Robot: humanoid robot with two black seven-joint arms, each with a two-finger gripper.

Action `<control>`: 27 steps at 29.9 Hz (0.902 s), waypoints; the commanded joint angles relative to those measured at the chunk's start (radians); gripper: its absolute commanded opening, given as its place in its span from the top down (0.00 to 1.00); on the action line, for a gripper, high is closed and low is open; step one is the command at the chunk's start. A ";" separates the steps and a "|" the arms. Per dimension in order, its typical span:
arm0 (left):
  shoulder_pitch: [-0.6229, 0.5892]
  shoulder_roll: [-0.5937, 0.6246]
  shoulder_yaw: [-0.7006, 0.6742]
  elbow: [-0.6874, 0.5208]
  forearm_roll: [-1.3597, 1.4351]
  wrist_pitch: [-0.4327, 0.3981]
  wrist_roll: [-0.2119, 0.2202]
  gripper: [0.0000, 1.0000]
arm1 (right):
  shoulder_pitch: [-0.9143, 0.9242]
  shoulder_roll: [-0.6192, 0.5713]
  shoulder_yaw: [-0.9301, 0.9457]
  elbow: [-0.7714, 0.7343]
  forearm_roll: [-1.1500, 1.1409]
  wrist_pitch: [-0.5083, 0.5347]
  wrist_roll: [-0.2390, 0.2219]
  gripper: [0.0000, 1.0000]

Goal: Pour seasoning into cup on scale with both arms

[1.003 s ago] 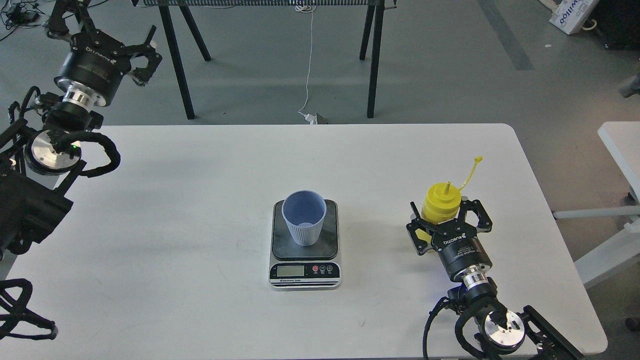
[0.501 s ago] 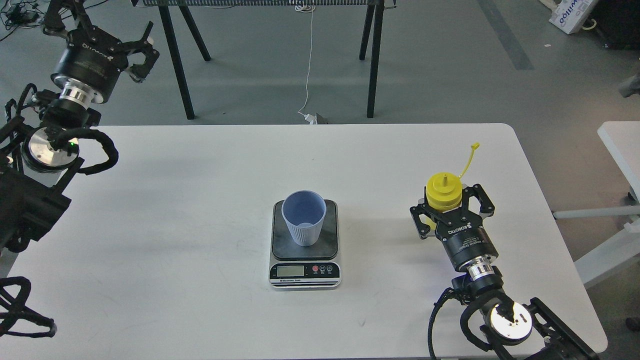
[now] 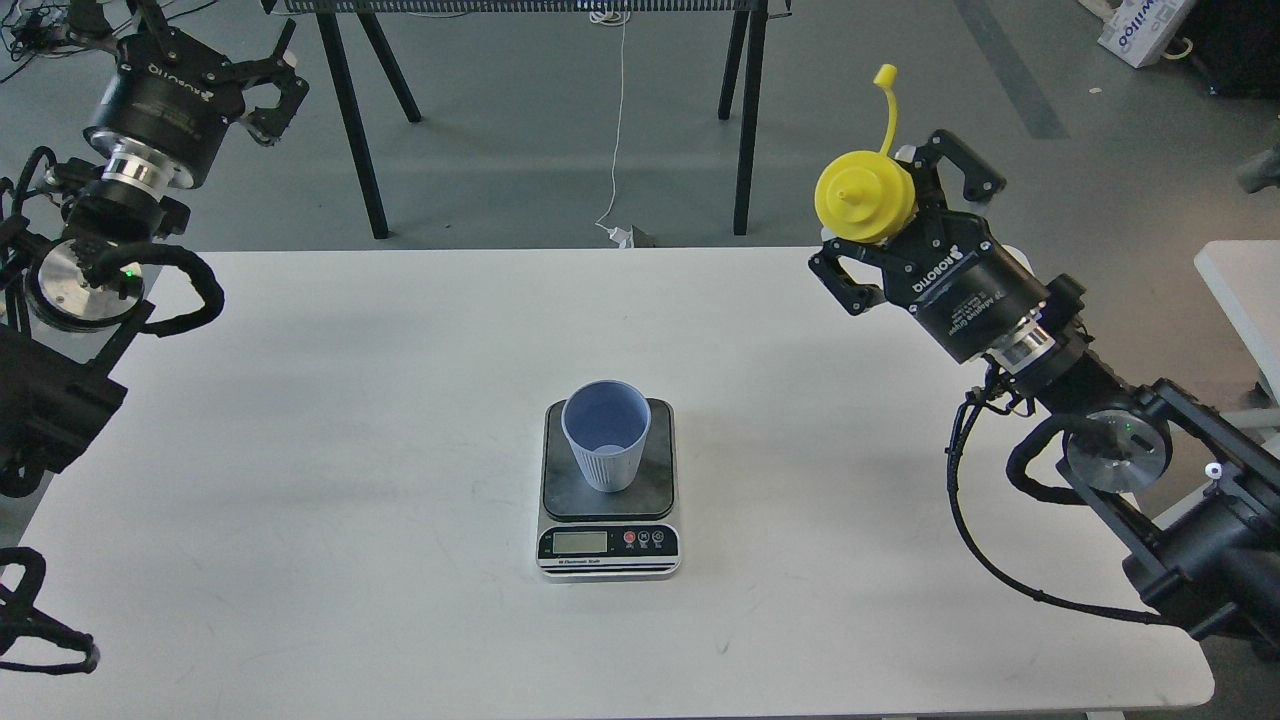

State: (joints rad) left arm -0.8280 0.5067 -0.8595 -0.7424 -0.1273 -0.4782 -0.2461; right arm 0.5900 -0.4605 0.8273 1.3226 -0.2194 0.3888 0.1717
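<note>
The light-blue cup (image 3: 606, 433) stands upright on the dark plate of the scale (image 3: 608, 545) at the middle of the white table. My right gripper (image 3: 885, 215) is shut on the yellow seasoning bottle (image 3: 862, 197) and holds it high above the table's far right part, nozzle tipped toward me, its tethered cap (image 3: 885, 78) sticking up. Most of the bottle's body is hidden behind the gripper. My left gripper (image 3: 265, 75) hangs raised beyond the table's far left corner, fingers spread and empty.
The white table (image 3: 400, 400) has a rounded far right corner. Black trestle legs (image 3: 350, 120) and a white cable (image 3: 618, 130) stand on the floor behind it. Another white table edge (image 3: 1240, 280) is at the right.
My right gripper has lifted the bottle off the table, up and away from me, and tilted it. My left arm has drifted slightly up.
</note>
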 commanded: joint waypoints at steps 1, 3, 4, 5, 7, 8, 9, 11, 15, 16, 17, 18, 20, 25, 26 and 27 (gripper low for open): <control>-0.006 0.001 0.013 0.015 0.005 0.012 0.010 0.00 | 0.131 0.003 -0.135 -0.035 -0.139 -0.053 0.002 0.70; -0.010 0.004 0.014 0.040 0.015 0.024 0.031 0.00 | 0.171 0.016 -0.193 -0.059 -0.208 -0.083 0.003 0.70; -0.011 0.000 0.016 0.058 0.020 0.024 0.056 0.00 | 0.189 0.022 -0.221 -0.069 -0.240 -0.103 0.003 0.71; -0.011 -0.005 0.014 0.069 0.018 0.024 0.077 0.00 | 0.203 0.029 -0.243 -0.077 -0.264 -0.119 0.003 0.71; -0.010 -0.010 0.013 0.081 0.015 0.018 0.116 0.00 | 0.235 0.057 -0.290 -0.095 -0.311 -0.146 0.003 0.72; -0.010 -0.011 0.013 0.086 0.015 0.018 0.120 0.00 | 0.260 0.078 -0.321 -0.105 -0.342 -0.156 0.003 0.72; -0.008 -0.011 0.011 0.092 0.014 0.020 0.120 0.00 | 0.286 0.097 -0.354 -0.108 -0.371 -0.165 0.002 0.72; -0.008 -0.019 0.008 0.104 0.014 0.017 0.117 0.00 | 0.327 0.102 -0.410 -0.109 -0.403 -0.182 0.002 0.72; -0.008 -0.045 0.000 0.124 0.011 0.015 0.113 0.00 | 0.439 0.102 -0.545 -0.126 -0.469 -0.212 0.002 0.73; -0.008 -0.047 0.000 0.124 0.008 0.015 0.113 0.00 | 0.471 0.103 -0.583 -0.129 -0.494 -0.218 0.003 0.73; -0.010 -0.047 0.000 0.124 0.006 0.013 0.113 0.00 | 0.499 0.105 -0.615 -0.129 -0.514 -0.225 0.003 0.73; -0.010 -0.047 -0.001 0.124 0.005 0.012 0.113 0.00 | 0.526 0.106 -0.644 -0.129 -0.534 -0.231 0.003 0.73; -0.011 -0.047 -0.003 0.124 0.003 0.009 0.113 0.00 | 0.580 0.109 -0.704 -0.129 -0.573 -0.243 0.003 0.73; -0.013 -0.045 -0.006 0.124 0.003 -0.010 0.114 0.00 | 0.680 0.128 -0.824 -0.131 -0.664 -0.274 0.003 0.73; -0.013 -0.043 -0.006 0.124 0.003 -0.010 0.114 0.00 | 0.694 0.138 -0.844 -0.134 -0.688 -0.284 0.003 0.73; -0.013 -0.043 -0.006 0.124 0.003 -0.010 0.116 0.00 | 0.702 0.148 -0.859 -0.140 -0.711 -0.294 0.003 0.73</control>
State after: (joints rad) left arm -0.8404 0.4614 -0.8655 -0.6180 -0.1242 -0.4873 -0.1333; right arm 1.2560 -0.3359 0.0191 1.1919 -0.8724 0.1194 0.1745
